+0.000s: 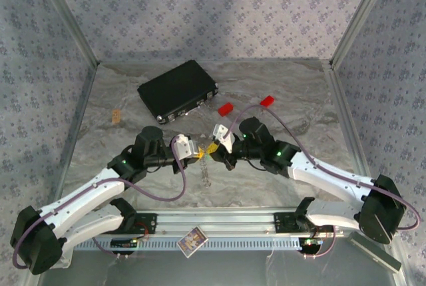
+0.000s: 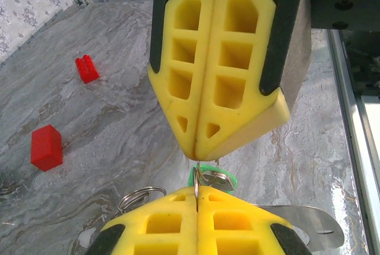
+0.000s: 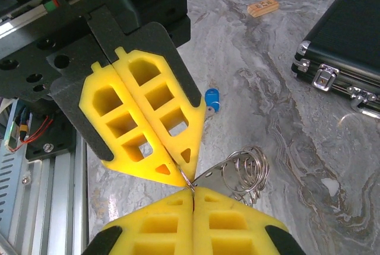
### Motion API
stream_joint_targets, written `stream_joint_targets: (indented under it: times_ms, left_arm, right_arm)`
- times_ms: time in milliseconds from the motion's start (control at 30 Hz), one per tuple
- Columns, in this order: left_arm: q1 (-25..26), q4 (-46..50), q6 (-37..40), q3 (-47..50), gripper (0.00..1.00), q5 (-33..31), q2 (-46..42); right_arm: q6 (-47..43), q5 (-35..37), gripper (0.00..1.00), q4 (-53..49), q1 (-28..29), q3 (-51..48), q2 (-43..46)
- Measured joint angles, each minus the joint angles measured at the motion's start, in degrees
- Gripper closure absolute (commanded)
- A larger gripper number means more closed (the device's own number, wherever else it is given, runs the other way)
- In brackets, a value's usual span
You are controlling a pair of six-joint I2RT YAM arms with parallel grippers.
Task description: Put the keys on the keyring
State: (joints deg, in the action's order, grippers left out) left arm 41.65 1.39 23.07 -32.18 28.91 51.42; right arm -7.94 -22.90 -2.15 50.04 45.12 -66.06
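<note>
At the middle of the grey marbled worktop (image 1: 286, 100), seen from above, the left hand (image 1: 202, 155) and the right hand (image 1: 211, 149) meet tip to tip. Both are closed, their yellow pads pressed flat together with no gap.

From the left wrist, the left hand sits at 6 o'clock and the right hand at 12 o'clock. A thin metal wire runs between the tips, but which hand pinches it cannot be told. Just behind it peeks the small metal key with a bright green plastic head (image 2: 212, 178), mostly hidden by the pads. A silvery split ring (image 2: 139, 195) shows at 9 o'clock of the tips, partly cut off by the left hand. A flat metal blade (image 2: 309, 222) juts out at 4 o'clock, its root hidden.

From the right wrist, the small key with a blue plastic head (image 3: 211, 99) lies on the worktop at 1 o'clock of the tips, its blade hidden behind the left hand's pad. A coil of silvery wire loops (image 3: 246, 172) stands just beside the tips at 3 o'clock.

From above, the thin silvery keyring chain (image 1: 206, 171) is a faint line running toward 6 o'clock from the tips, too fine to make out beads. A black rectangular case (image 1: 178, 90) lies at 11 o'clock, well apart.
</note>
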Motion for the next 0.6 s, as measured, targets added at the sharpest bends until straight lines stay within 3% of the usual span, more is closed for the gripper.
stream_joint_targets:
  times_ms: [600]
  left_arm:
    - [0.7, -1.9, -2.8, 0.9, 1.00, -2.8, -1.0]
  right_arm:
    - [2.6, 3.4, 1.00, 0.7, 0.3, 0.0, 0.0]
